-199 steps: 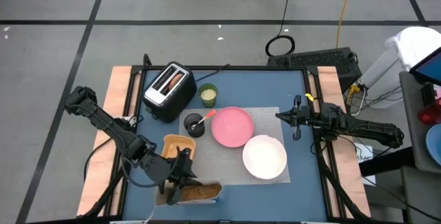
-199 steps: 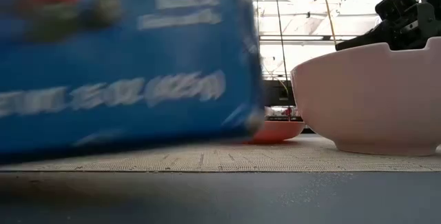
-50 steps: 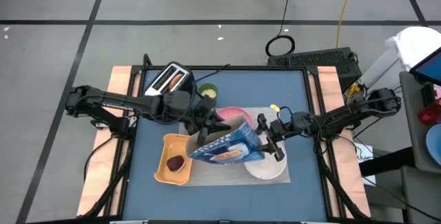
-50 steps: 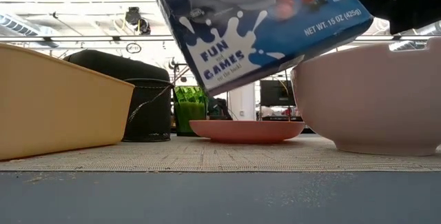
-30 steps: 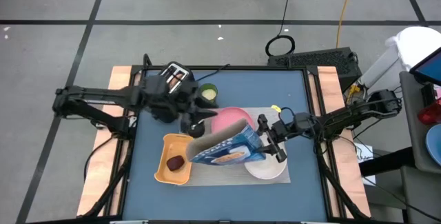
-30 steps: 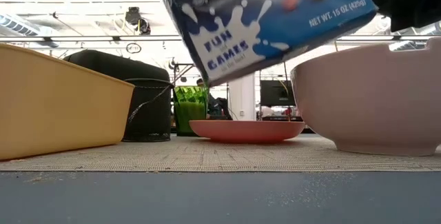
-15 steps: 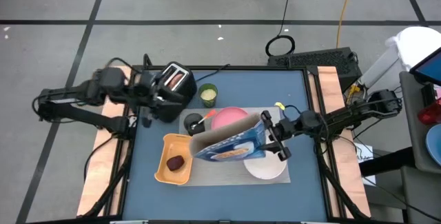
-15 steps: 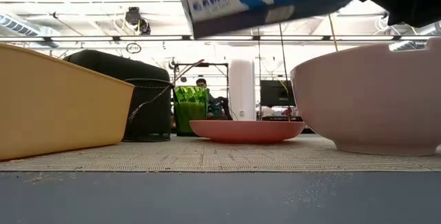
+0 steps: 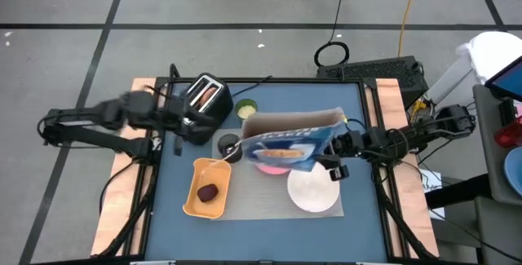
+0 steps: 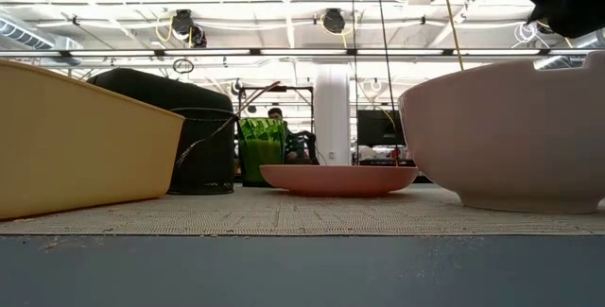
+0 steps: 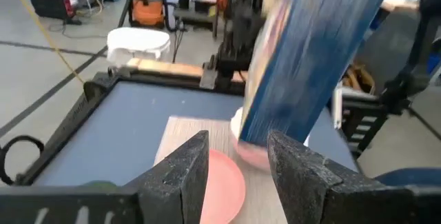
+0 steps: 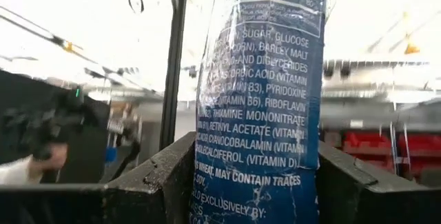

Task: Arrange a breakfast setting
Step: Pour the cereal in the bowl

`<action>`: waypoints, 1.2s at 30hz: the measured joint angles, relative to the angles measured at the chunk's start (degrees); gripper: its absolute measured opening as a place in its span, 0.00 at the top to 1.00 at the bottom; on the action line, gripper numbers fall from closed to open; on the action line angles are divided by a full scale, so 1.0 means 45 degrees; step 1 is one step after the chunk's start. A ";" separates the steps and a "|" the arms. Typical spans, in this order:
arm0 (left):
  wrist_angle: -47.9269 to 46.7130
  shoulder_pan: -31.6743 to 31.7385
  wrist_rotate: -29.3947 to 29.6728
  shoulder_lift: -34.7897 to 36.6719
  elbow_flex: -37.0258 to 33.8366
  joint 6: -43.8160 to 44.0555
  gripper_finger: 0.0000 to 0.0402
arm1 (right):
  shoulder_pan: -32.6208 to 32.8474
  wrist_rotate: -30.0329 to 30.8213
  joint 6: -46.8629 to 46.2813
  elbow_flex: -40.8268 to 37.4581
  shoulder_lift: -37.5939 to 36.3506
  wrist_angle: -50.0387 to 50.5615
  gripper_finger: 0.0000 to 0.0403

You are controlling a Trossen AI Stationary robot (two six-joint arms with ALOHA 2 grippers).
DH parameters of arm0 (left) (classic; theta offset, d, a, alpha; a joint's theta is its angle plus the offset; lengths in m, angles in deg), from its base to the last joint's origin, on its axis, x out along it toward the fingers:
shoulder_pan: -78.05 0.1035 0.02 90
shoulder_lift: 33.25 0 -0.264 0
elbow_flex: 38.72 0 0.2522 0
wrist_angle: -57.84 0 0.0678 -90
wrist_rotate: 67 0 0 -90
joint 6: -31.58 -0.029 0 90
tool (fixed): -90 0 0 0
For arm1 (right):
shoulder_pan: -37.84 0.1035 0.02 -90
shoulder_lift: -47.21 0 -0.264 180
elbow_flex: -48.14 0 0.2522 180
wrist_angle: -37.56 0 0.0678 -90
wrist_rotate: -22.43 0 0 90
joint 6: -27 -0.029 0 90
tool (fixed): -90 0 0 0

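Hanging above the grey mat [image 9: 269, 192], a blue cereal box [image 9: 287, 144] is clamped between the fingers of the right gripper [image 9: 338, 157], whose arm reaches in from the table's right edge. In the right wrist view the box's narrow printed side [image 12: 258, 107] fills the gap between the two fingers, pressed on both flanks. The box is held roughly upright but tilted, its opened top facing up, covering much of the pink plate [image 9: 273, 165] from above; in the low view the plate [image 10: 338, 179] rests flat on the mat. The white bowl [image 9: 313, 188] sits on the mat just beside the plate, below the right gripper, and looks clean inside. A small dark-red fruit [image 9: 207, 192] lies in the yellow tray [image 9: 196, 204] at the mat's left end.

The left gripper [image 9: 175, 121] is drawn back by the black-and-silver toaster [image 9: 204, 99], near the table's left edge, its fingers [image 11: 178, 176] apart with nothing between them. A green cup [image 9: 247, 108] and a dark cup [image 9: 230, 147] stand behind the box. Bare blue table [image 9: 342, 106] lies toward the far right corner.
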 joint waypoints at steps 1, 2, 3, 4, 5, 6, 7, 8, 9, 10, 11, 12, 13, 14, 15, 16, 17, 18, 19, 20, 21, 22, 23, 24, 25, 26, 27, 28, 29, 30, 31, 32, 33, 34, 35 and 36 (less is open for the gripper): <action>0.0561 0.0000 0.0000 0.0005 -0.0584 0.0101 0.62 | 0.0000 -0.0010 0.0105 0.0000 -0.0001 -0.0247 0.47; 0.1198 0.0000 0.0000 0.0025 -0.1193 0.0246 0.62 | 0.0000 -0.0015 0.0173 0.0000 -0.0008 -0.0443 0.47; 0.1907 0.0000 -0.0005 0.0047 -0.1756 0.0415 0.62 | 0.0000 -0.0019 0.0209 0.0000 -0.0010 -0.0613 0.47; 0.2772 0.0000 -0.0002 0.0058 -0.2313 0.0572 0.62 | 0.0000 -0.0024 0.0228 0.0000 -0.0010 -0.0753 0.47; 0.3622 0.0000 -0.0006 0.0062 -0.2898 0.0730 0.62 | 0.0000 -0.0024 0.0247 0.0000 -0.0010 -0.0860 0.47; 0.4415 0.0000 -0.0010 0.0058 -0.3477 0.0942 0.62 | 0.0000 -0.0029 0.0346 0.0000 -0.0010 -0.0922 0.47; 0.5328 0.0000 -0.0013 0.0020 -0.4079 0.1201 0.62 | 0.0000 -0.0039 0.0468 0.0005 -0.0010 -0.0934 0.47; 0.6352 0.0000 -0.0012 -0.0100 -0.4650 0.1470 0.62 | 0.0000 -0.0044 0.0536 0.0005 -0.0010 -0.0930 0.47; 0.7439 0.0000 -0.0016 -0.0217 -0.5176 0.1699 0.62 | 0.0000 -0.0044 0.0559 0.0005 -0.0010 -0.0925 0.47; 0.8438 -0.0017 -0.0036 -0.0290 -0.5718 0.1880 0.62 | 0.0000 -0.0044 0.0569 0.0005 -0.0010 -0.0920 0.47; 0.9375 -0.0049 -0.0049 -0.0375 -0.6224 0.2035 0.62 | 0.0000 -0.0044 0.0628 0.0005 -0.0010 -0.0923 0.47; 1.0414 -0.0095 -0.0058 -0.0523 -0.6634 0.2151 0.62 | 0.0000 -0.0053 0.0748 0.0005 -0.0010 -0.0932 0.47; 1.1343 -0.0127 -0.0071 -0.0697 -0.7033 0.2328 0.62 | 0.0000 -0.0053 0.0835 0.0005 -0.0010 -0.0932 0.47; 1.2120 -0.0174 -0.0081 -0.0863 -0.7413 0.2508 0.62 | 0.0000 -0.0053 0.0874 0.0005 -0.0010 -0.0933 0.47; 1.2753 -0.0226 -0.0090 -0.1019 -0.7714 0.2659 0.62 | 0.0000 -0.0047 0.0879 0.0005 -0.0010 -0.0930 0.47; 1.3299 -0.0308 -0.0094 -0.1184 -0.7958 0.2752 0.62 | -0.0001 -0.0044 0.0889 0.0005 -0.0010 -0.0930 0.47; 1.3844 -0.0378 -0.0095 -0.1347 -0.8132 0.2745 0.62 | -0.0005 -0.0038 0.0889 0.0005 -0.0010 -0.0930 0.47; 1.4304 -0.0449 -0.0097 -0.1507 -0.8249 0.2670 0.62 | -0.0005 -0.0024 0.0889 0.0005 -0.0010 -0.0935 0.47; 1.4587 -0.0535 -0.0097 -0.1691 -0.8296 0.2534 0.62 | -0.0005 -0.0024 0.0893 0.0005 -0.0010 -0.0935 0.47; 1.4819 -0.0622 -0.0097 -0.1870 -0.8296 0.2399 0.62 | -0.0005 -0.0024 0.0893 0.0005 -0.0010 -0.0936 0.47; 1.5010 -0.0705 -0.0099 -0.2055 -0.8296 0.2272 0.62 | -0.0005 -0.0021 0.0893 0.0005 -0.0010 -0.0935 0.47; 1.5315 -0.0788 -0.0103 -0.2271 -0.8301 0.2137 0.62 | -0.0005 -0.0019 0.0893 0.0005 -0.0010 -0.0937 0.47; 1.5760 -0.0867 -0.0107 -0.2508 -0.8301 0.1952 0.62 | -0.0005 -0.0018 0.0893 0.0005 -0.0010 -0.0939 0.47; 1.6122 -0.0939 -0.0107 -0.2718 -0.8301 0.1720 0.62 | -0.0009 -0.0015 0.0893 0.0005 -0.0010 -0.0939 0.47; 1.6465 -0.0999 -0.0110 -0.2915 -0.8301 0.1475 0.62 | -0.0010 -0.0019 0.0893 0.0005 -0.0010 -0.0939 0.47; 1.6792 -0.1041 -0.0115 -0.3102 -0.8301 0.1241 0.61 | -0.0005 -0.0019 0.0893 0.0005 -0.0010 -0.0944 0.47; 1.7126 -0.1093 -0.0107 -0.3293 -0.8301 0.1029 0.61 | -0.0005 -0.0019 0.0893 0.0005 -0.0010 -0.0944 0.47; 1.7409 -0.1116 -0.0107 -0.3491 -0.8301 0.0884 0.59 | -0.0005 -0.0015 0.0893 0.0005 -0.0010 -0.0944 0.47; 1.7592 -0.1127 -0.0107 -0.3649 -0.8300 0.0792 0.57 | -0.0005 -0.0016 0.0893 0.0005 -0.0010 -0.0944 0.47; 1.7705 -0.1138 -0.0102 -0.3772 -0.8301 0.0728 0.54 | -0.0005 -0.0016 0.0893 0.0005 -0.0010 -0.0947 0.47; 1.7806 -0.1137 -0.0097 -0.3893 -0.8301 0.0723 0.51 | -0.0005 -0.0019 0.0893 0.0005 -0.0010 -0.0947 0.47; 1.7935 -0.1132 -0.0072 -0.4011 -0.8298 0.0729 0.48 | -0.0005 -0.0017 0.0893 0.0005 -0.0010 -0.0949 0.47; 1.7989 -0.1133 0.0042 -0.4123 -0.8296 0.0764 0.44 | -0.0005 -0.0018 0.0890 0.0005 -0.0010 -0.0954 0.47; 1.8017 -0.1132 0.0166 -0.4237 -0.8296 0.0832 0.40 | -0.0005 -0.0019 0.0893 0.0005 -0.0010 -0.0955 0.47; 1.8073 -0.1132 0.0242 -0.4342 -0.8296 0.0883 0.36 | -0.0005 -0.0017 0.0893 0.0005 -0.0010 -0.0962 0.47; 1.8120 -0.1132 0.0249 -0.4426 -0.8296 0.0941 0.32 | -0.0005 -0.0015 0.0898 0.0005 -0.0010 -0.0964 0.48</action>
